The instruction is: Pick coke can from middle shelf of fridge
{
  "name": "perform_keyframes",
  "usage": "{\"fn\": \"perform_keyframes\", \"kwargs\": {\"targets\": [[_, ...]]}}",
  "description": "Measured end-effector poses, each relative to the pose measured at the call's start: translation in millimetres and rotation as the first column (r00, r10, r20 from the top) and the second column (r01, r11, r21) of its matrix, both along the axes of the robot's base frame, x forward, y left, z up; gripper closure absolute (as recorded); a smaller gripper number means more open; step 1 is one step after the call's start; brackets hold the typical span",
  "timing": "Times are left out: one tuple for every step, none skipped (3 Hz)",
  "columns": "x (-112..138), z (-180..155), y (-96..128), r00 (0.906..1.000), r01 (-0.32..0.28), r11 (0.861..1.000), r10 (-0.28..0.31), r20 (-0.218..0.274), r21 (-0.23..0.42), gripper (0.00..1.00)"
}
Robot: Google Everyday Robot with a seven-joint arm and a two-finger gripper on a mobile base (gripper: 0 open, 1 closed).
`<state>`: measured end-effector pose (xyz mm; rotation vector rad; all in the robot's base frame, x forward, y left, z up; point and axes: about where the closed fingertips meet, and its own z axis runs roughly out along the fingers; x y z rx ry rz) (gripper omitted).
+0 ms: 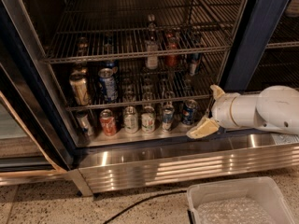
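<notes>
The fridge [254,36] stands open, with a dark frame and wire racks. The coke can [172,56], red with a silver rim, stands far back on the middle shelf [140,101], next to a clear bottle [151,48]. A tan can [79,88] and a blue can [108,84] stand at the shelf's front left. My gripper [203,111] is at the fridge's lower right, just right of a blue can [188,112] on the floor level. It is below and right of the coke can, well apart from it. Its cream fingers [202,129] are spread and empty.
Several cans line the fridge floor, among them a red-and-white one [108,122] and silver ones [131,119]. The ribbed steel base [187,164] runs below. A white bin [236,204] with bubble wrap and a black cable [140,203] lie on the floor. The door [28,106] hangs open at left.
</notes>
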<state>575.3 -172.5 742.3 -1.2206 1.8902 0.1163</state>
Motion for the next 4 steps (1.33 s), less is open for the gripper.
{"fn": "perform_keyframes", "kwargs": {"targets": [[5.1, -11.1, 11.0, 0.9995, 0.024, 0.999, -0.023, -0.023, 0.046, 0.0], [17.1, -23.7, 24.0, 0.9992, 0.037, 0.996, -0.035, -0.019, 0.084, 0.0], [50.7, -20.3, 35.9, 0.9964, 0.074, 0.985, -0.079, 0.029, 0.155, 0.0], [79.1, -6.9, 39.5, 0.9872, 0.108, 0.97, -0.13, 0.092, 0.217, 0.0]]}}
